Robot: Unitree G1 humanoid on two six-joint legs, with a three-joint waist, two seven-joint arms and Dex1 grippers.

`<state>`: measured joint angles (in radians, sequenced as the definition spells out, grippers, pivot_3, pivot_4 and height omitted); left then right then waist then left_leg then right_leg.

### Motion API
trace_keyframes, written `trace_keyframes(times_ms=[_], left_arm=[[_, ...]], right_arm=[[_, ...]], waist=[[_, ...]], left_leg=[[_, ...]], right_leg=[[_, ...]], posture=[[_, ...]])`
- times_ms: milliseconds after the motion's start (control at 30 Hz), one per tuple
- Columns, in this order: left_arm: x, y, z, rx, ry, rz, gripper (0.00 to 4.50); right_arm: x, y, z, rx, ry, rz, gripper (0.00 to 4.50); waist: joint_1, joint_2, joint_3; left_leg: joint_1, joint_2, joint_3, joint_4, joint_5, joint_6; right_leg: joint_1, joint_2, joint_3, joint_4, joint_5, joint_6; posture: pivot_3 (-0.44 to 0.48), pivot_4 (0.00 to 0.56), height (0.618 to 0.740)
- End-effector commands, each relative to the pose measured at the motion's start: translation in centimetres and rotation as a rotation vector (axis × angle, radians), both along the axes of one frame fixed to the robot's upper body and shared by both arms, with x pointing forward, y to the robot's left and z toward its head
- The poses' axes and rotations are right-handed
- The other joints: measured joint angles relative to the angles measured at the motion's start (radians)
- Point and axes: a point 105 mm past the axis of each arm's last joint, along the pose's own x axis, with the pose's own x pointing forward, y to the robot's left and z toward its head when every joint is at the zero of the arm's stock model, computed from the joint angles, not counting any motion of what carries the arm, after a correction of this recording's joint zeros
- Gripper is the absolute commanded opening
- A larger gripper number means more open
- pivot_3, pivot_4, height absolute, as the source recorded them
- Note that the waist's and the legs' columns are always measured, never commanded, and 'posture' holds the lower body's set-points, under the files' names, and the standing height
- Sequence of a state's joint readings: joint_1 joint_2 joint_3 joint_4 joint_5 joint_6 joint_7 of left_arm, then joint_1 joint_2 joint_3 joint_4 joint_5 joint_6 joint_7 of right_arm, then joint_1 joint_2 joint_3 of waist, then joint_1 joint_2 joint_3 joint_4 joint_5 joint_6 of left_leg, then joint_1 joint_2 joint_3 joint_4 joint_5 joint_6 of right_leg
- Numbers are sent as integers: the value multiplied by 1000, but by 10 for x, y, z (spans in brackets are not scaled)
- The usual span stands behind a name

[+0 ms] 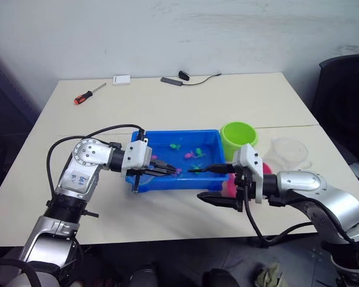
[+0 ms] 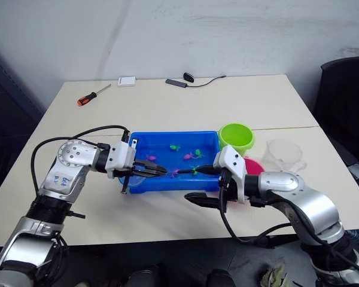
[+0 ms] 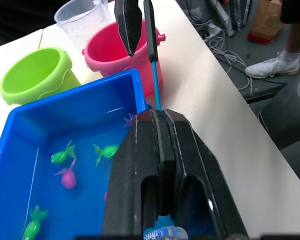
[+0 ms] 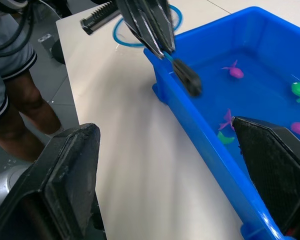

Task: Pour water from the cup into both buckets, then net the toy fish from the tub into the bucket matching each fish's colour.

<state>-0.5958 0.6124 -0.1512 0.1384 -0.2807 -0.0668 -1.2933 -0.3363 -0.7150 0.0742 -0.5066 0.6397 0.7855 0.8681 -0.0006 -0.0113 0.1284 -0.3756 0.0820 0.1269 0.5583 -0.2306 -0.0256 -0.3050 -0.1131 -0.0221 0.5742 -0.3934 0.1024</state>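
- Left claw (image 1: 161, 170) is closing tight on the handle of a small net (image 4: 147, 25), whose blue hoop is hanging over the table just outside the tub's near left corner while its dark handle is reaching across the tub's near wall.
- Right claw (image 1: 215, 182) is standing wide open and holding nothing: its upper finger is reaching over the tub's near right corner towards the net handle's tip, and its lower finger is hovering over bare table in front of the tub.
- Table (image 1: 167, 221) is carrying everything, with a screwdriver (image 1: 88, 94), a white box (image 1: 121, 79) and a black cable (image 1: 191, 79) lying along its far edge, well apart from the work.
- Tub (image 1: 167, 139) is sitting mid-table, holding water and the fish.
- Green bucket (image 1: 239, 139) is standing at the tub's far right corner, the pink bucket (image 3: 110, 50) just beside the tub's right end behind the right claw, and the clear cup (image 1: 290, 150) towards the table's right edge.
- Fish are floating in the tub: green ones (image 1: 175, 145) and pink ones (image 1: 189, 156), near both claws.
- Judging by this, pouring looks finished and netting is in hand; no fish is lying in the hoop.
- Next move is calling for the right claw to close on the net's handle and the left claw to let go.
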Motion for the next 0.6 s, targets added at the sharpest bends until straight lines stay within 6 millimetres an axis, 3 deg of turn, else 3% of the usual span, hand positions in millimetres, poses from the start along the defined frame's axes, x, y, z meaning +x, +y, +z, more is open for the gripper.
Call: trace_keyframes(times_ms=[33, 600], left_arm=[[1, -18, 3, 0, -28, -89, 25], [0, -30, -7, 12, -16, -150, 25]], right_arm=[[-3, 15, 7, 18, -28, 47, 4500], [1, 18, 10, 11, -29, 37, 4500]], waist=[[0, 0, 0], [-1, 1, 0]], left_leg=[[0, 0, 0, 0, 0, 0], [-1, 0, 5, 2, 0, 1]], right_leg=[[0, 0, 0, 0, 0, 0], [0, 4, -2, 3, 2, 4]], posture=[[0, 150, 733], [0, 150, 733]])
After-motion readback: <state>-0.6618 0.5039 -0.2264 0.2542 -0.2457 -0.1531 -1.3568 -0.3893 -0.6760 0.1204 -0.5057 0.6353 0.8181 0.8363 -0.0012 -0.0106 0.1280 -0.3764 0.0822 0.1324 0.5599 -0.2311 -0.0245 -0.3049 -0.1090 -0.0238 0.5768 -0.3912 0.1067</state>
